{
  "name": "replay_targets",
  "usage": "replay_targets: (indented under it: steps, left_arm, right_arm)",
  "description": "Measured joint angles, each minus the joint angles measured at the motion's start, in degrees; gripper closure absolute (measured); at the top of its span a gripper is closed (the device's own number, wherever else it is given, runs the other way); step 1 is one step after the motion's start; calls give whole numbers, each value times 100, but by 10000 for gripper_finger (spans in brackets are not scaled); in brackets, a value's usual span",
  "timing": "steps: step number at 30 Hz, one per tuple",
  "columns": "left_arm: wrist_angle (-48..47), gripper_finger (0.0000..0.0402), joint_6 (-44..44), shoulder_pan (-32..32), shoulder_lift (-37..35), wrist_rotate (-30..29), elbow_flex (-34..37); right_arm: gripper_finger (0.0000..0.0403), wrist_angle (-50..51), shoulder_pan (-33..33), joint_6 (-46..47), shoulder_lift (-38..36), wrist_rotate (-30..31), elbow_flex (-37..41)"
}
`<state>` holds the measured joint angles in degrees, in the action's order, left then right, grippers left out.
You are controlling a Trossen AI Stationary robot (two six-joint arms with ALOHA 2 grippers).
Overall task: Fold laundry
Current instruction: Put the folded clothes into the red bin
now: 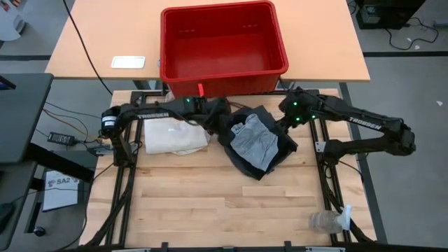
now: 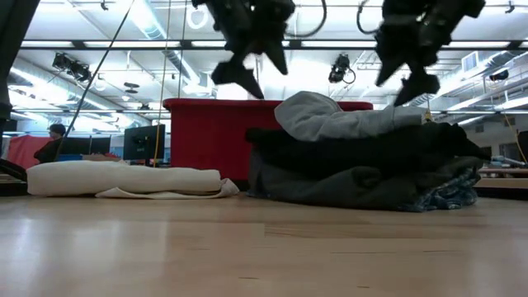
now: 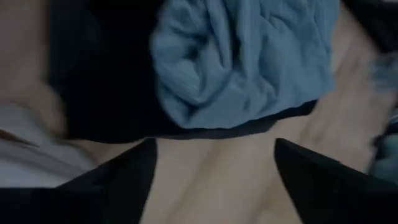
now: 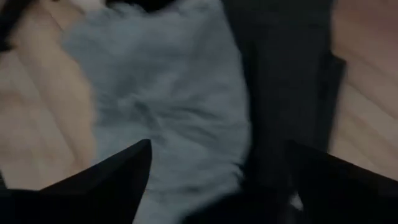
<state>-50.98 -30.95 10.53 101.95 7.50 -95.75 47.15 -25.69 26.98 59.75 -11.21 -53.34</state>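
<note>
The laundry is one pile mid-table. A crumpled light grey T-shirt (image 1: 253, 140) (image 2: 330, 115) lies on top of a black garment (image 1: 241, 157), which lies over a dark grey one (image 2: 346, 186). A bit of blue-and-white plaid cloth (image 2: 450, 198) shows at the pile's bottom edge, on the wood. My left gripper (image 1: 213, 115) (image 3: 214, 146) hangs open above the pile's far left edge. My right gripper (image 1: 288, 113) (image 4: 217, 146) hangs open above its far right edge. In the low view both are clear of the cloth.
A cream tote bag (image 1: 175, 136) lies flat just left of the pile, under my left arm. The red bin (image 1: 222, 45) stands beyond the table's far edge. A clear plastic bottle (image 1: 327, 222) lies at the near right corner. Bare wood (image 1: 210, 203) spans the near half.
</note>
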Motion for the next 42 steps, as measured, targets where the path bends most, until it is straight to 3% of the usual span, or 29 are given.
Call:
replay_targets:
  steps: [3,5,10,13,18,21,31,37,42]
  left_arm:
    - [680,24,-848,-139,0,245,459]
    - [909,8,-1397,-271,0,242,613]
    - [1082,16,-2544,-739,-4,-407,624]
    - [1043,16,-3092,-1058,-3,-839,624]
    - [1058,16,-3679,-1386,208,-991,617]
    - [1094,17,-3749,-1334,346,-1027,622]
    - [634,17,-3437,-608,595,-1021,610]
    - [812,17,-3146,-277,760,-66,622]
    - [1020,17,-2785,-206,719,311,345]
  right_arm:
    - [15,493,-425,-569,1,-243,0]
    - [6,591,-761,-1044,110,-653,15]
    - [6,512,-1719,-2058,531,-1796,179]
    - [7,515,-2230,-2477,833,-2032,252]
    - [5,260,-2790,-2602,1238,-2394,258]
    - [4,-102,-2892,-2587,1330,-2676,254]
    - [4,-165,-3255,-2717,1650,-2617,258]
    - [8,63,-3440,-2717,1650,-2614,258]
    - [14,99,-3456,-2664,1613,-2639,258]
